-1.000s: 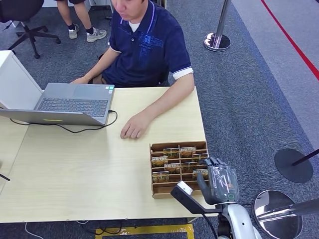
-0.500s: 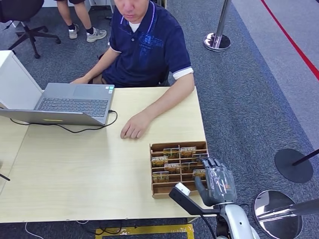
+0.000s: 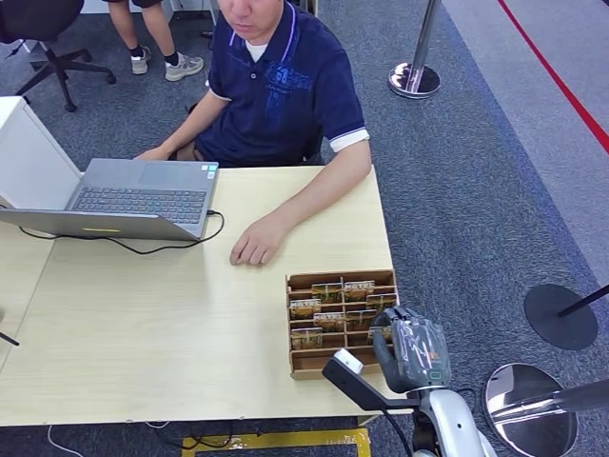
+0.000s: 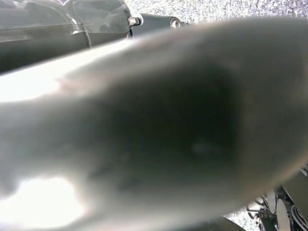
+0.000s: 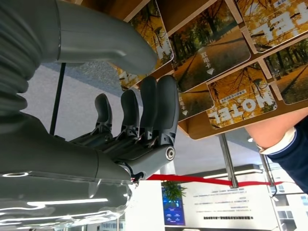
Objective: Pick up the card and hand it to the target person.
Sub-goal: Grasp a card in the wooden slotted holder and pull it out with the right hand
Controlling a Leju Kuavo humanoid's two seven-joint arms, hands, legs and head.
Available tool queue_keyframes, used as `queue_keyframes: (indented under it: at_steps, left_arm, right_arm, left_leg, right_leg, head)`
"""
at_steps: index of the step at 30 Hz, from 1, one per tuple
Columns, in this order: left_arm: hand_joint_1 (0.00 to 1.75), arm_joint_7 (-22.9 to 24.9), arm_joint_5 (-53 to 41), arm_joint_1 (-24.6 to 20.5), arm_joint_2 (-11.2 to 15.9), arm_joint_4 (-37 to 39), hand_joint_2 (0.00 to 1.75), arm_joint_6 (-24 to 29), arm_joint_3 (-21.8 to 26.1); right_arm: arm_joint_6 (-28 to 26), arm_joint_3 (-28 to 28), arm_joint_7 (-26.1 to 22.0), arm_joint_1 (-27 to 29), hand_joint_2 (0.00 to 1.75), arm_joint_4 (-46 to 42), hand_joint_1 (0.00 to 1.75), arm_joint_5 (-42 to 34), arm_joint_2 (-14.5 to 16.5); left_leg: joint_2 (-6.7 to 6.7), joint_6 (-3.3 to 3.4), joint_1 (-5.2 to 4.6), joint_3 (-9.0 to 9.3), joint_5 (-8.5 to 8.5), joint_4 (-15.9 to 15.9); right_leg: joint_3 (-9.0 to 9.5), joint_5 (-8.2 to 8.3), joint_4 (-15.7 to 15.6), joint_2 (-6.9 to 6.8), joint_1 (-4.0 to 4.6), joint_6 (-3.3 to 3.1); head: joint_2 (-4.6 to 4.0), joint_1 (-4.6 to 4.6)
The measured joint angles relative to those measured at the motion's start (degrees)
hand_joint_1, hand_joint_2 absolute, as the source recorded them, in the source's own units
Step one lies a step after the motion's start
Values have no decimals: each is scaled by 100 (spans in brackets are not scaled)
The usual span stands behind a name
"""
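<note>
A wooden card box (image 3: 294,363) stands at the table's near right corner, with several autumn-print hotel cards (image 3: 329,293) in its compartments. My right hand (image 3: 413,347) hangs over the box's near right corner. In the right wrist view the thumb (image 5: 120,43) and the curled dark fingers (image 5: 156,103) are near the edge of a card (image 5: 203,62) but hold nothing. The target person (image 3: 287,86) sits across the table, one hand (image 3: 255,246) resting palm down just beyond the box. My left hand (image 4: 152,125) is a grey blur close to its camera.
An open laptop (image 3: 136,195) with a black cable lies at the far left of the table. The table's right edge runs beside the box. Stanchion bases (image 3: 560,316) stand on the carpet to the right, and an office chair (image 3: 50,38) at the far left.
My right hand has drawn slightly toward me and lower over the box's right side, and its fingers have curled in more. The person has not moved.
</note>
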Motion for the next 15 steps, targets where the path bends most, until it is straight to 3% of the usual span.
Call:
queue_keyframes:
  at_steps: [8,12,15]
  left_arm:
    - [0,-1,0,0,0,0,0,0,0]
    - [0,-1,-1,0,0,0,0,0,0]
    - [0,1,-1,0,0,0,0,0,0]
  right_arm:
    - [-1,0,-2,-1,175,15,100,4,0]
    - [18,0,-1,-3,175,39,82,9,0]
    - [48,0,0,-3,175,63,87,8,0]
  left_leg:
    - [0,0,0,0,0,0]
    - [0,0,0,0,0,0]
    - [0,0,0,0,0,0]
  right_leg:
    - [0,0,0,0,0,0]
    - [0,0,0,0,0,0]
    - [0,0,0,0,0,0]
  head:
    - [0,0]
    - [0,-1]
    - [0,-1]
